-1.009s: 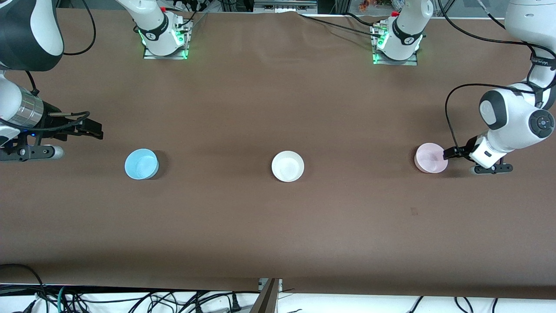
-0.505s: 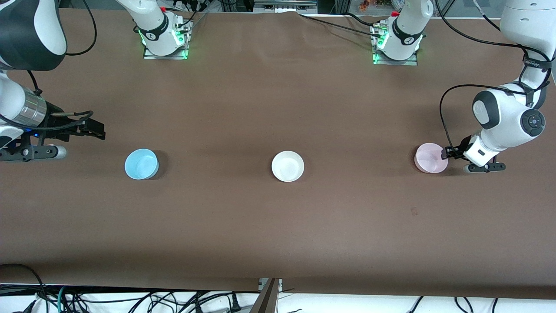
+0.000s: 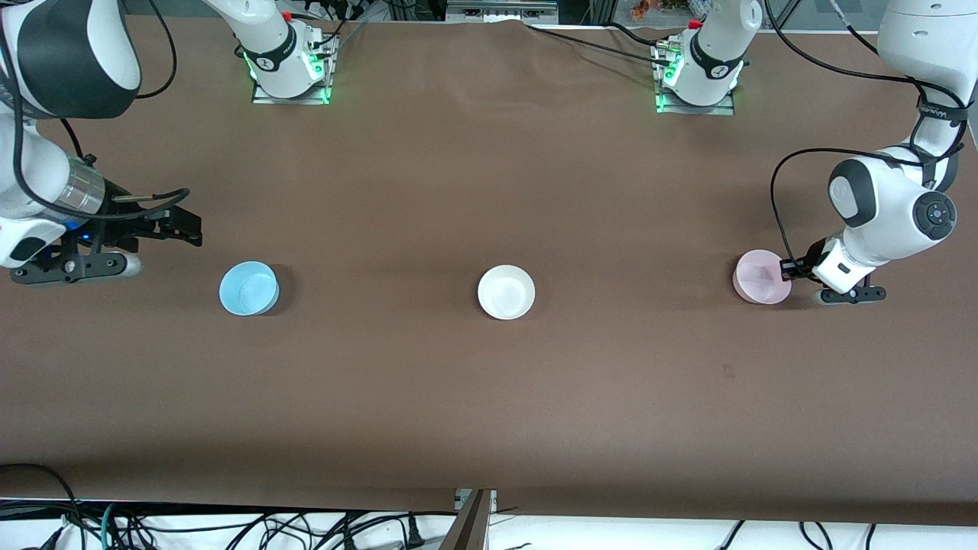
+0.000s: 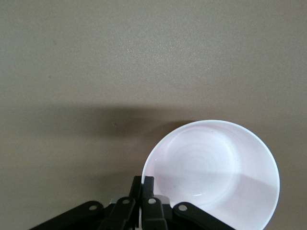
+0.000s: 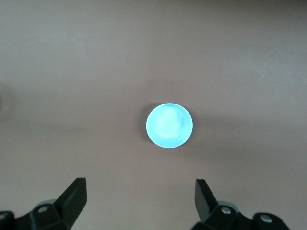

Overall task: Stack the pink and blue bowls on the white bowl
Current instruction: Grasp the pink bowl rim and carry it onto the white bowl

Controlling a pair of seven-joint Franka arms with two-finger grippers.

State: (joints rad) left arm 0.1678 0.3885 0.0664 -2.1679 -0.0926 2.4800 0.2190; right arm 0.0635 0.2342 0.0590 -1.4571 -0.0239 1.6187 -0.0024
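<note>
Gripping the pale pink round plastic bowl [image 3: 761, 278] rim, your left gripper [image 3: 785, 269] is clamped; your right gripper [image 3: 191, 229] waits, jaws apart, beside the light blue round plastic bowl [image 3: 248, 288].

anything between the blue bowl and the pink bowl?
The white bowl, midway between blue bowl and pink bowl; otherwise bare table. Front view shows it.

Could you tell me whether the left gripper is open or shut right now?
Shut: the left gripper has its fingers pinched on the pink bowl's rim.
</note>
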